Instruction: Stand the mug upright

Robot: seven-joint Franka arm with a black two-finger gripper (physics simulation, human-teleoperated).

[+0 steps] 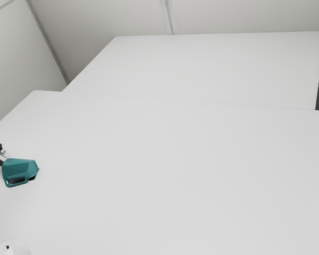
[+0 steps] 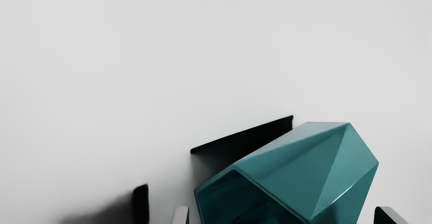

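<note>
The mug [image 1: 18,168] lies tipped on its side on the white table [image 1: 170,170]. The gripper [image 1: 5,158] is beside it, fingers spread apart, the mug between them.

The table [image 1: 165,170] is white, smooth and matt, with a rounded corner at the far edge toward the exterior view's left. On it, near the exterior view's left edge, the teal, faceted mug [image 2: 297,173] lies tipped on its side, its mouth dark inside. A sharp-edged black shadow [image 2: 249,138] falls on the white top right beside it.
</note>
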